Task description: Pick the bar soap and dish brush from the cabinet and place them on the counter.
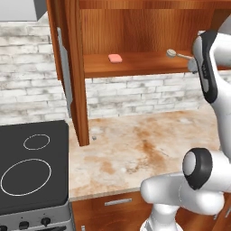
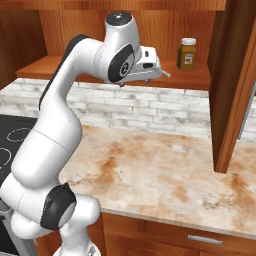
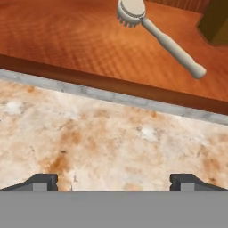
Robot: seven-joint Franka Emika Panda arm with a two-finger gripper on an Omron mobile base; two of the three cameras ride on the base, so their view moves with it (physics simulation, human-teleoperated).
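Bar soap (image 1: 115, 58) and dish brush (image 3: 160, 39) lie apart — cabinet (image 1: 135, 65) shelf.

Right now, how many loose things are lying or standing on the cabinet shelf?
3. The pink bar soap lies toward the left, the dish brush lies near the middle, and the amber jar stands at the right. The arm may hide more.

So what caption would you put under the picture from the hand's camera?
Open fingers hover above the blotchy counter, the dish brush lying on the cabinet shelf ahead.
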